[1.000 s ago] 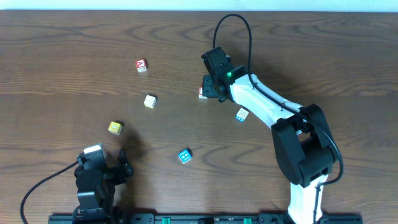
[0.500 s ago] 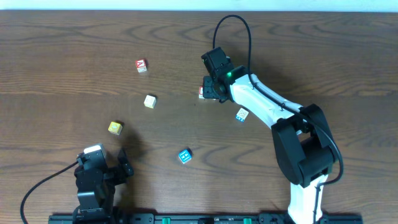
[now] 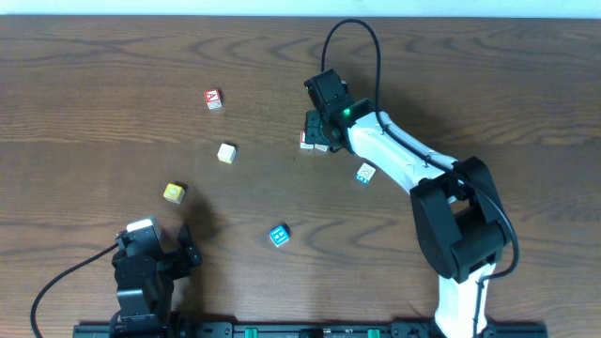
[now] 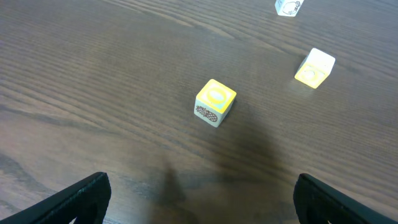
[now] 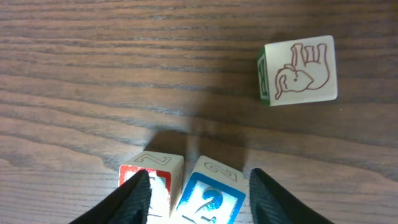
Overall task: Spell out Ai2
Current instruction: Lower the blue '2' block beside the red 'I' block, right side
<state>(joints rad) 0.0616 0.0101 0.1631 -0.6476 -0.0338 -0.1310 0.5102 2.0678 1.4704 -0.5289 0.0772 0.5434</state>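
Right wrist view shows the right gripper [image 5: 199, 177] with its jaws apart around the blue 2 block [image 5: 211, 196]. That block sits on the surface [image 5: 124, 74] touching a red-edged block [image 5: 155, 168], seemingly paired as the word's end. Overhead, the red A block [image 3: 213, 98] lies well apart, so the row looks unfinished, while the left gripper [image 4: 202, 186] hangs with jaws wide apart near a yellow block [image 4: 215, 102].

Worktop [image 3: 113, 84] is viewed from directly above, at a distance, both arms included. Left wrist view is aimed low and obliquely forward; the yellow block [image 3: 174, 192] [image 4: 215, 102] is shared with overhead. Right wrist view is pointed steeply down, very close.
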